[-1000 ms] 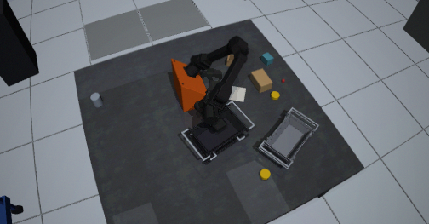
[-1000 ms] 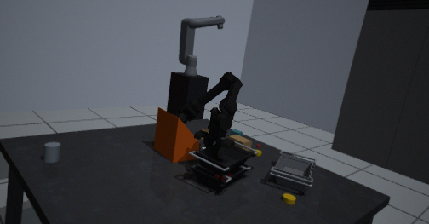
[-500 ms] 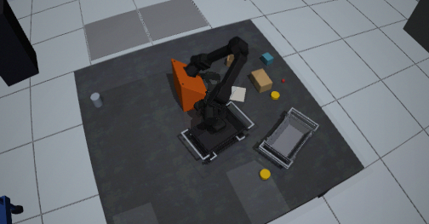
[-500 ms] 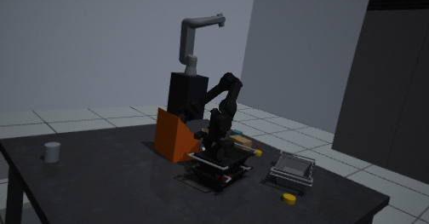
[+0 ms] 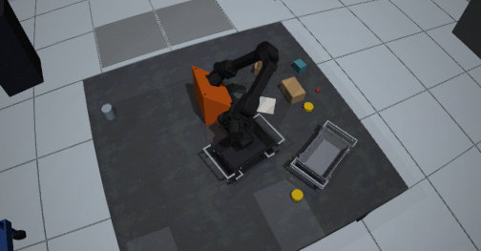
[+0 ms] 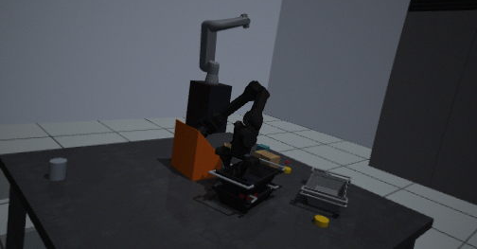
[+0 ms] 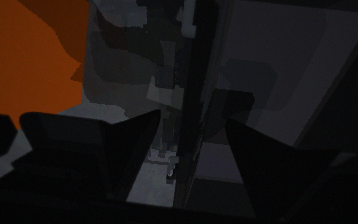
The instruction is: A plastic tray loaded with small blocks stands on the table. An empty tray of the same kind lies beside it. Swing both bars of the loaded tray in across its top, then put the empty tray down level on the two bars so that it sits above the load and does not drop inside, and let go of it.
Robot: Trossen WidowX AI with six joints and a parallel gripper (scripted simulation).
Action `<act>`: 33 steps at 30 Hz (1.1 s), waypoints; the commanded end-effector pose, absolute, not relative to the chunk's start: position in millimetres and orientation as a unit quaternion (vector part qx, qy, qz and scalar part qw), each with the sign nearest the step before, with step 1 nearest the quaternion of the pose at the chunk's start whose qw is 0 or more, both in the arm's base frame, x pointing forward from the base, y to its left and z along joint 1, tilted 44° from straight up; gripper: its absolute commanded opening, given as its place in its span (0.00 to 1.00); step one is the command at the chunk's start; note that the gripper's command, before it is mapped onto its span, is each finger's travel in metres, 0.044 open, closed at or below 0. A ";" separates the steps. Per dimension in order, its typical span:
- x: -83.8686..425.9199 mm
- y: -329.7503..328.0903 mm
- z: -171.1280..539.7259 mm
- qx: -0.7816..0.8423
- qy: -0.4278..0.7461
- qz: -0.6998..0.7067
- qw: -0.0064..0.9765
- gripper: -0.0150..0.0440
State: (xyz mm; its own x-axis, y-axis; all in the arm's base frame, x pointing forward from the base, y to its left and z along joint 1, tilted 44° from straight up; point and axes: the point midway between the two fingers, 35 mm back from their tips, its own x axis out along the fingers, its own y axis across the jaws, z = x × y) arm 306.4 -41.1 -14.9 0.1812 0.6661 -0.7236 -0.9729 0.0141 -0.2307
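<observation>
A black tray (image 5: 231, 157) (image 6: 259, 175) with white wire bars out at its ends sits about level on top of the loaded tray (image 6: 229, 195). Red blocks (image 6: 243, 197) show inside the lower tray, below the upper tray's floor. White ends of the lower tray's bars show under the upper tray; the rest of the bars is hidden. My gripper (image 7: 193, 118) is open, its fingers down on both sides of the upper tray's wall nearest the orange block, with a gap to the wall on each side in the wrist view. It holds nothing.
An orange wedge-shaped block (image 5: 210, 99) (image 6: 191, 155) stands close beside the stack. A grey, empty-looking tray (image 5: 324, 156) stands to the right. A cardboard box (image 5: 293, 90), a teal block (image 5: 300, 66) and yellow discs (image 5: 297, 195) lie around; a grey cylinder (image 5: 108, 112) (image 6: 58, 169) stands far left.
</observation>
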 end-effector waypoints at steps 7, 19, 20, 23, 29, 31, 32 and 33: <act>306.3 -41.1 -14.9 -0.359 0.214 0.603 0.679 1.00; 304.1 -69.1 10.8 -0.360 0.218 0.602 0.678 1.00; 303.1 -74.3 16.1 -0.360 0.218 0.602 0.678 1.00; 298.9 -89.5 32.5 -0.360 0.219 0.602 0.678 1.00; 287.5 -114.0 63.8 -0.358 0.219 0.603 0.678 1.00; 287.1 -114.7 64.8 -0.358 0.219 0.604 0.678 1.00; 287.1 -114.7 64.8 -0.358 0.219 0.604 0.678 1.00; 287.1 -114.7 64.8 -0.358 0.219 0.604 0.678 1.00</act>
State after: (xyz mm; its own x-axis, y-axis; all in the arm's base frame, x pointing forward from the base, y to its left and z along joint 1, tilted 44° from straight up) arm 289.6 -110.6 58.4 0.1822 0.6621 -0.7270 -0.9748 0.0246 -0.2219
